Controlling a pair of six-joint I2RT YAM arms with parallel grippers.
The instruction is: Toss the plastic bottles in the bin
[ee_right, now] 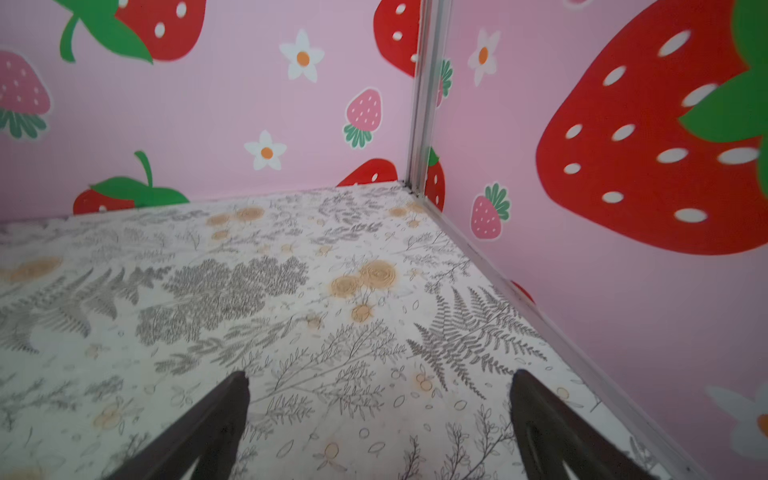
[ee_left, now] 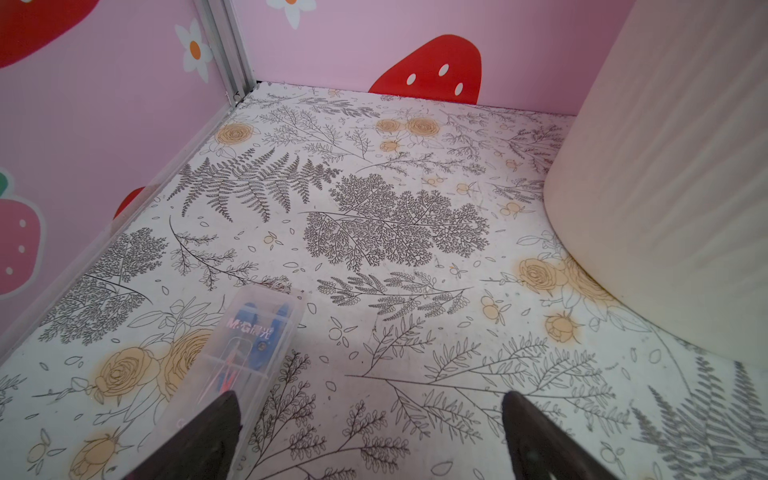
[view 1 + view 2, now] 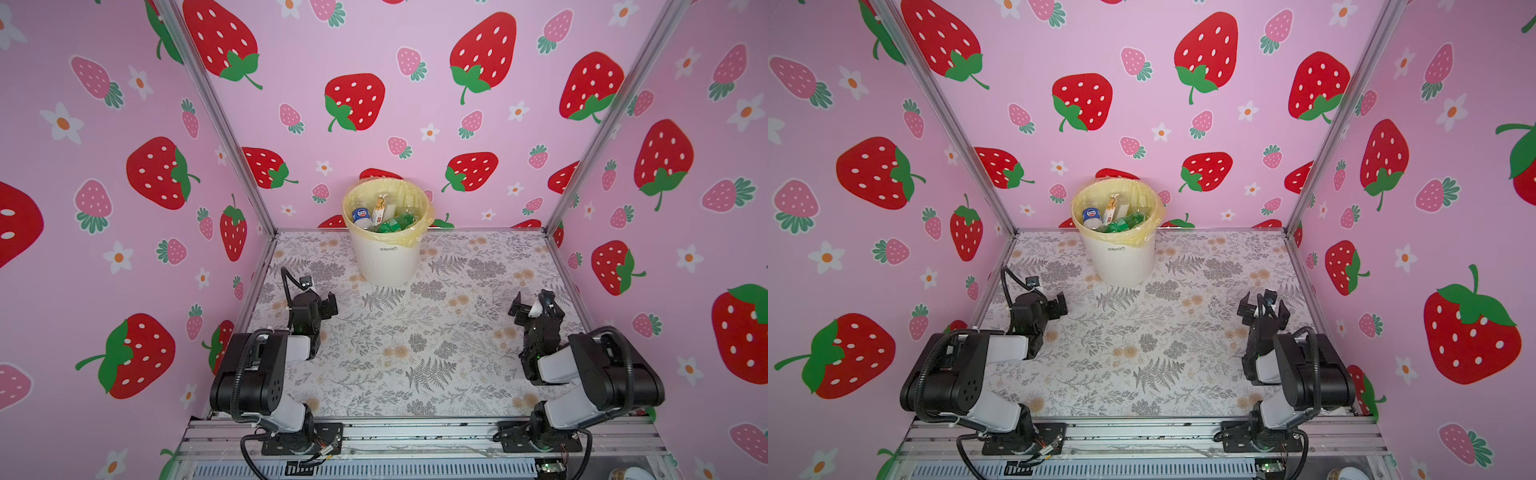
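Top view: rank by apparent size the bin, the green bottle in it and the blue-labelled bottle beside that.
1. bin, by far the largest.
2. green bottle, lying slantwise in the bin.
3. blue-labelled bottle, smallest as seen, but partly buried, so its full size is unsure.

even soft light, blurred edges

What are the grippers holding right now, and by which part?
Nothing. The left gripper and right gripper are both open, with only table between their fingers. A clear case lies beside the left one, ungripped.
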